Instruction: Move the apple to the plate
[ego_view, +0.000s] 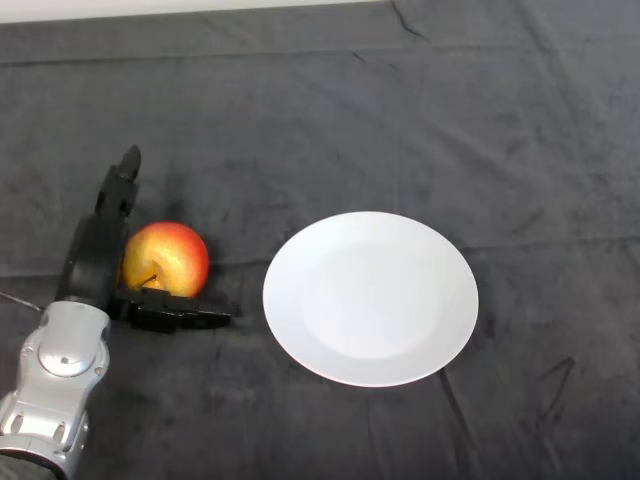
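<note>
A red and yellow apple (168, 256) lies on the dark cloth at the left. A white round plate (371, 298), with nothing on it, lies to its right with a small gap between them. My left hand (92, 262) is against the apple's left side. Its fingers (118, 188) stretch straight away from me along the apple's left, and the thumb (175, 316) lies straight along the apple's near side, pointing toward the plate. The apple sits in the corner between them, on the cloth. The hand is open.
The dark cloth (400, 120) covers the whole table, with creases across the back and at the right. A light strip shows along the far edge at the top left.
</note>
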